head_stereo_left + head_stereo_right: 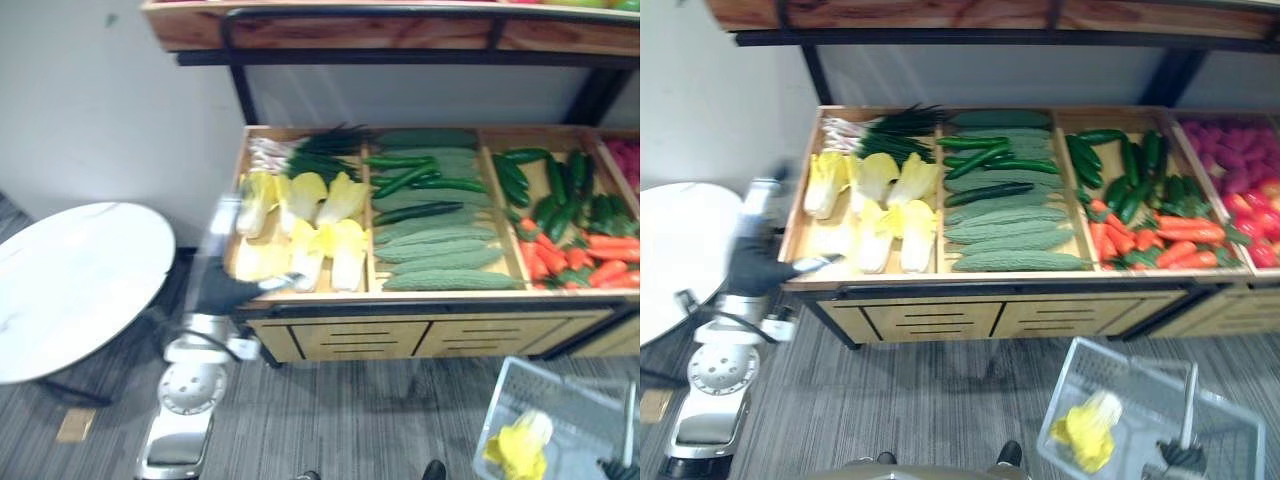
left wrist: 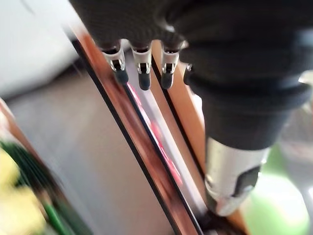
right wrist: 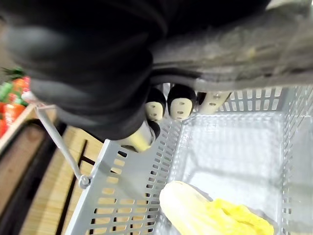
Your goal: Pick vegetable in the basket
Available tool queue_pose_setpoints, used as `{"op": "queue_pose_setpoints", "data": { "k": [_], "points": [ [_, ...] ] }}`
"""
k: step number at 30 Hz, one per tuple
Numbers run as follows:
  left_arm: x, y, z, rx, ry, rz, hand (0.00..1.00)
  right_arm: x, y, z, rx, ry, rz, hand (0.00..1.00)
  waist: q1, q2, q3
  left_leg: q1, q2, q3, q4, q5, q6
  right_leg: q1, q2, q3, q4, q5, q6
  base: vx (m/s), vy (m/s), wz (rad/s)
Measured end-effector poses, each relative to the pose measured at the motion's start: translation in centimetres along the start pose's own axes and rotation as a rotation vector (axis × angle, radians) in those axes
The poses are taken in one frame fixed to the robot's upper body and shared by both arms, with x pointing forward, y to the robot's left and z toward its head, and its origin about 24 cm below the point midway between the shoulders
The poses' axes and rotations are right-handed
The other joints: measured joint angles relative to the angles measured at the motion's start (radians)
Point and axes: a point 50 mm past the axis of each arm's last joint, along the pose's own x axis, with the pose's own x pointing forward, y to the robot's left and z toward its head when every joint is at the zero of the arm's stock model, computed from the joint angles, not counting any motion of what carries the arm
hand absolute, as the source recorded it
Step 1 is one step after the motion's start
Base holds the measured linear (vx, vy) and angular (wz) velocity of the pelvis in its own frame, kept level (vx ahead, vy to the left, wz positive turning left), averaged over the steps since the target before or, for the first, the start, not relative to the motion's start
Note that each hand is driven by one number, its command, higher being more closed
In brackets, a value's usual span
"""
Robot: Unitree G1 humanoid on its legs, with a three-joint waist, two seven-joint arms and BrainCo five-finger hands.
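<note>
Produce stand point(image 1: 450, 298): wooden bins of vegetables. The left hand's fingertips are well above its front rim, but a low reach could strike wood instead of clearing it.
Basket point(image 1: 1137, 384): grey and slotted, hanging below the right hand, well apart from the left hand. A loosely held vegetable could drop on the floor point(image 1: 380, 410) between.
Cabbage heads point(image 1: 330, 225): yellow, packed beyond and below the left hand. A grab may catch only leaves or drag a neighbour.
Left hand point(image 1: 240, 290): fingers straight, holding nothing.
Right hand point(image 3: 88, 68): fingers curled round the basket's handle point(image 3: 234, 49). A tilt could slide the contents.
Lone cabbage point(image 1: 1085, 428): already lying in the basket.
</note>
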Motion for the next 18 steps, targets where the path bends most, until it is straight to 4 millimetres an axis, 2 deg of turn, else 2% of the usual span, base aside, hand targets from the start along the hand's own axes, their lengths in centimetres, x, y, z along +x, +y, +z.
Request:
{"op": "queue_pose_setpoints", "data": {
  "k": [1,2,5,9,10,12,14,17,18],
  "points": [
    [-0.7,1.3,-1.4,0.052,0.083,0.109,0.0,-0.3,0.7,-1.5,0.016,0.058,0.008,1.0,0.002,0.0,0.0,-0.003,-0.007,-0.028,-0.018,0.017,0.004,0.008,-0.002,-0.013,-0.001,0.0,0.0,0.03,0.039,0.74],
    [-1.1,1.9,-2.0,0.076,0.121,0.158,0.0,-0.5,1.0,-2.0,0.019,0.08,0.011,1.0,0.002,-0.001,0.0,-0.003,-0.012,-0.04,-0.025,0.024,0.005,0.015,-0.002,-0.018,-0.003,0.0,0.0,0.02,0.053,0.63],
    [-3.9,4.5,-5.5,0.184,0.338,0.394,0.0,-1.1,2.1,-3.6,0.039,0.148,0.013,1.0,0.001,-0.011,-0.005,0.001,-0.024,-0.083,-0.061,0.052,0.009,0.036,-0.002,-0.028,-0.012,0.0,0.0,-0.02,0.039,0.39],
    [-6.8,5.6,-8.6,0.279,0.533,0.466,0.0,-1.6,3.4,-4.2,0.053,0.15,0.028,1.0,-0.004,-0.038,-0.028,0.005,-0.028,-0.1,-0.102,0.076,0.002,0.036,-0.004,-0.043,-0.013,-0.016,0.021,-0.03,-0.009,0.16],
    [-8.2,5.9,-9.8,0.304,0.619,0.472,0.0,-1.8,3.9,-4.3,0.056,0.151,0.037,1.0,-0.01,-0.043,-0.035,0.008,-0.027,-0.11,-0.115,0.084,0.001,0.04,-0.002,-0.052,-0.013,-0.018,0.02,-0.02,-0.012,0.18],
    [-12.4,6.6,-12.8,0.352,0.865,0.488,0.0,-2.2,4.7,-4.3,0.058,0.138,0.051,1.0,-0.012,-0.046,-0.038,0.039,-0.026,-0.115,-0.141,0.09,-0.001,0.06,0.003,-0.056,-0.012,-0.026,0.01,-0.04,-0.01,0.07],
    [-16.4,7.0,-14.5,0.394,1.059,0.479,0.0,-2.4,5.1,-4.2,0.036,0.12,0.069,1.0,-0.017,-0.046,-0.048,0.041,-0.028,-0.117,-0.15,0.09,-0.001,0.065,0.002,-0.055,-0.011,-0.041,0.009,-0.06,0.0,-0.02],
    [-22.6,6.8,-15.8,0.421,1.331,0.439,0.0,-2.4,5.5,-4.0,0.016,0.109,0.07,1.0,-0.018,-0.046,-0.054,0.057,-0.035,-0.132,-0.174,0.091,-0.003,0.063,0.004,-0.054,-0.015,-0.049,0.015,-0.02,0.005,-0.04],
    [-23.7,6.8,-15.9,0.418,1.384,0.433,0.0,-2.4,5.5,-4.0,0.016,0.11,0.07,1.0,-0.019,-0.045,-0.056,0.057,-0.035,-0.133,-0.174,0.091,-0.003,0.061,0.005,-0.053,-0.016,-0.049,0.015,0.03,0.008,-0.04]
  ]
}}
